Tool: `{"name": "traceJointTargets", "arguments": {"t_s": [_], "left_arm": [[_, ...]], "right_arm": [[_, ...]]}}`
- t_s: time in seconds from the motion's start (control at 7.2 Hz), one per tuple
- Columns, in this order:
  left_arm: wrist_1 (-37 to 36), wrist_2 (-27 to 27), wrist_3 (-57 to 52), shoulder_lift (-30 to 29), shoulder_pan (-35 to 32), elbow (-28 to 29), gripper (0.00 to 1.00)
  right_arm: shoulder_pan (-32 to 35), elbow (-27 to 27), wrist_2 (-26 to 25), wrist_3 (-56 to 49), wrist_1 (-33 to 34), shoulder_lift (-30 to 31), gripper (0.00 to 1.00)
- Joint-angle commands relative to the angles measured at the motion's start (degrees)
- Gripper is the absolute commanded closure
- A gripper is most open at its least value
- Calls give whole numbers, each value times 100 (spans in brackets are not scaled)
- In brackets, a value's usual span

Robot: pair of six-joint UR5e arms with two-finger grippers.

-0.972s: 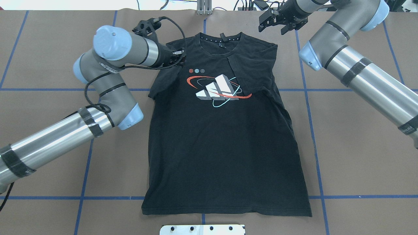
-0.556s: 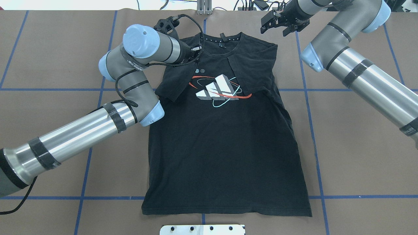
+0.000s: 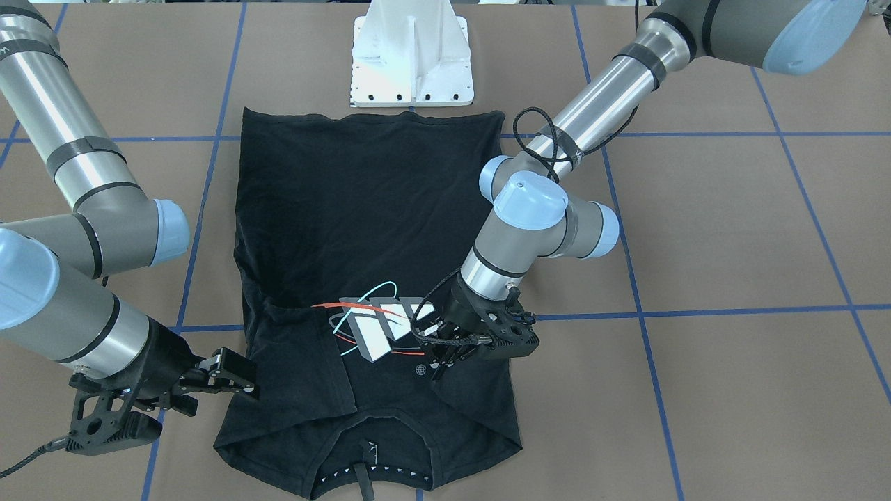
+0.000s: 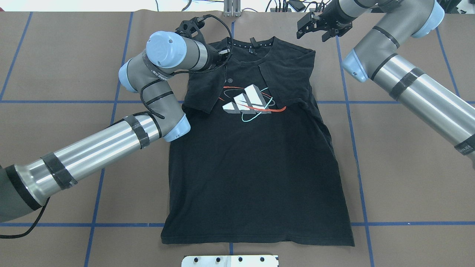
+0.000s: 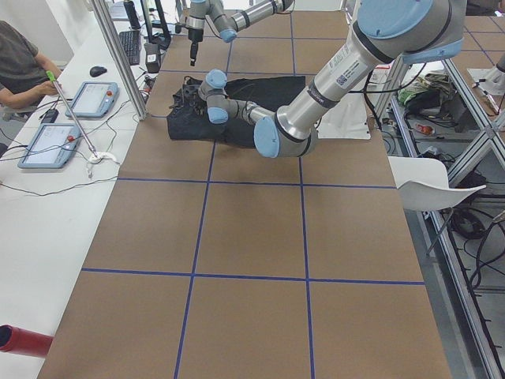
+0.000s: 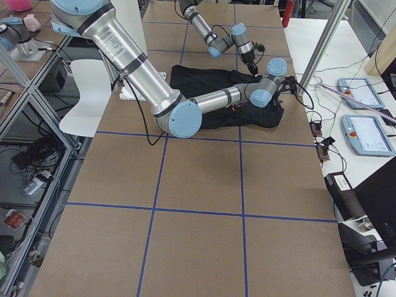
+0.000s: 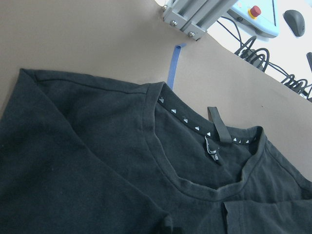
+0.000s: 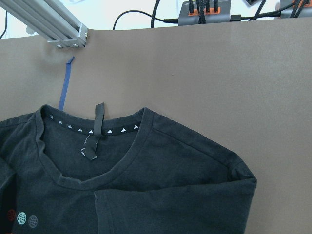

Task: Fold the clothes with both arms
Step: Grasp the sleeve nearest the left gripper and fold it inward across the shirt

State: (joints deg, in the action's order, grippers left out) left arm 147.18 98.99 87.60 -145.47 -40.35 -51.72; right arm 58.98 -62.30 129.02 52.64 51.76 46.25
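Observation:
The black T-shirt [image 4: 252, 167] lies face up on the brown table, collar [image 4: 256, 48] at the far side; it also shows in the front view [image 3: 348, 202]. Its grey-white bars graphic [image 4: 248, 100] shows on the chest. The sleeve on the right arm's side lies folded inward [image 4: 289, 81]. My left gripper [image 4: 223, 55] is over the chest near the collar, shut on the other sleeve [image 4: 204, 92], which is drawn inward over the chest; it also shows in the front view [image 3: 440, 362]. My right gripper [image 4: 310, 29] is open and empty, hovering just beyond the shirt's shoulder [image 3: 223, 386].
The white pedestal base [image 3: 411, 62] stands at the shirt's hem side. Blue tape lines [image 4: 352, 148] cross the table. An aluminium post [image 4: 231, 9] and cables sit at the far edge. Tablets [image 5: 91, 99] and an operator are beside the table.
My left arm has swung right toward the collar, pulling the sleeve in over the chest. The right gripper has hardly moved and stays open.

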Motion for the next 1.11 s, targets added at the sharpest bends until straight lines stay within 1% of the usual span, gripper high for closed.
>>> {"name": "traceJointTargets", "arguments": {"t_s": [0.0, 0.14, 0.42, 0.56, 0.69, 0.83, 0.97], "left_arm": [[196, -73, 55, -104, 0, 127, 100], [353, -73, 134, -139, 0, 179, 100], [417, -195, 135, -139, 0, 267, 100], [417, -196, 135, -139, 0, 268, 95], [425, -187, 135, -148, -8, 259, 25], [451, -187, 135, -148, -17, 207, 1], [530, -152, 135, -148, -52, 76, 1]], "right_arm": [[0, 7, 0, 0, 0, 33, 0], [0, 7, 0, 0, 0, 42, 0], [0, 7, -9, 0, 0, 42, 0], [0, 7, -17, 0, 0, 42, 0], [0, 7, -26, 0, 0, 42, 0], [0, 25, -18, 9, 9, 42, 0], [0, 33, -9, 96, 18, 33, 0]]}}
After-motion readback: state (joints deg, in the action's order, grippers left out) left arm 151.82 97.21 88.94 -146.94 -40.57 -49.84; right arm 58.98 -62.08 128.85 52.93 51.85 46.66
